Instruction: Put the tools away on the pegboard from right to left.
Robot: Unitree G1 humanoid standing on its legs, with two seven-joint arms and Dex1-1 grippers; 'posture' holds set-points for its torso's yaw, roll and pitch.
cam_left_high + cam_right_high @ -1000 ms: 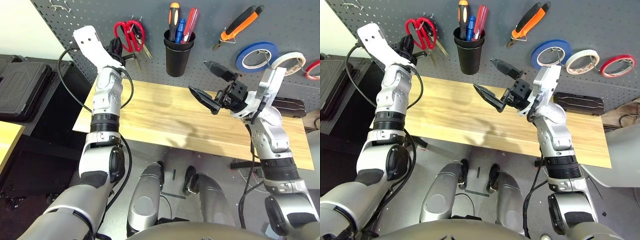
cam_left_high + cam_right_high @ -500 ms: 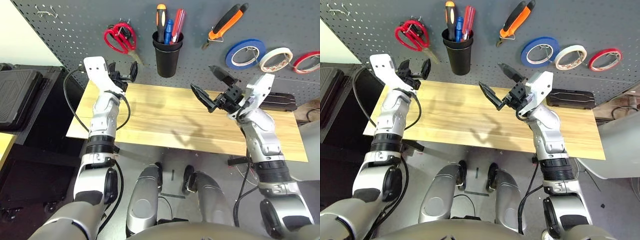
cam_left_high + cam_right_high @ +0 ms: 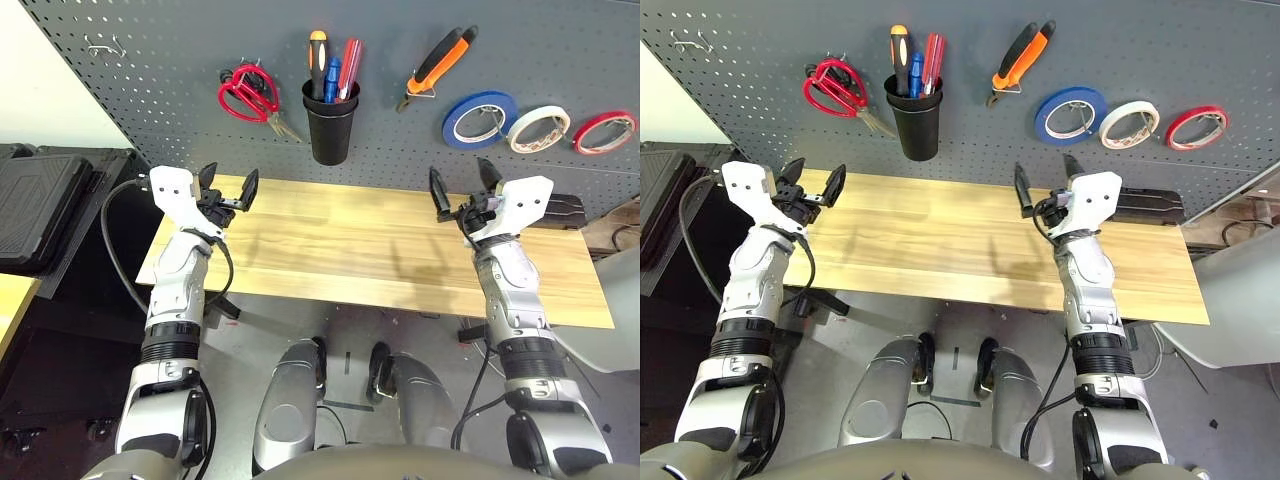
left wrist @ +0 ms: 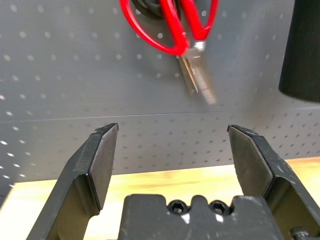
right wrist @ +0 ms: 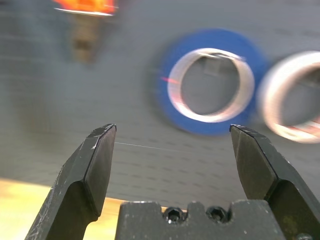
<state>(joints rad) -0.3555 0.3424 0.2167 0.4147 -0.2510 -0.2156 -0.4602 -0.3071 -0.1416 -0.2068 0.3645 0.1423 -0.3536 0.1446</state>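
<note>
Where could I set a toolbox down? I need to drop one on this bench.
The wooden tabletop lies bare between the left gripper and the right gripper, and toward its front edge. It is crowded on the pegboard above: scissors, black cup, pliers, tape rolls.

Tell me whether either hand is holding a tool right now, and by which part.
Nothing is held. The left hand and right hand are both open and empty above the table.
</note>
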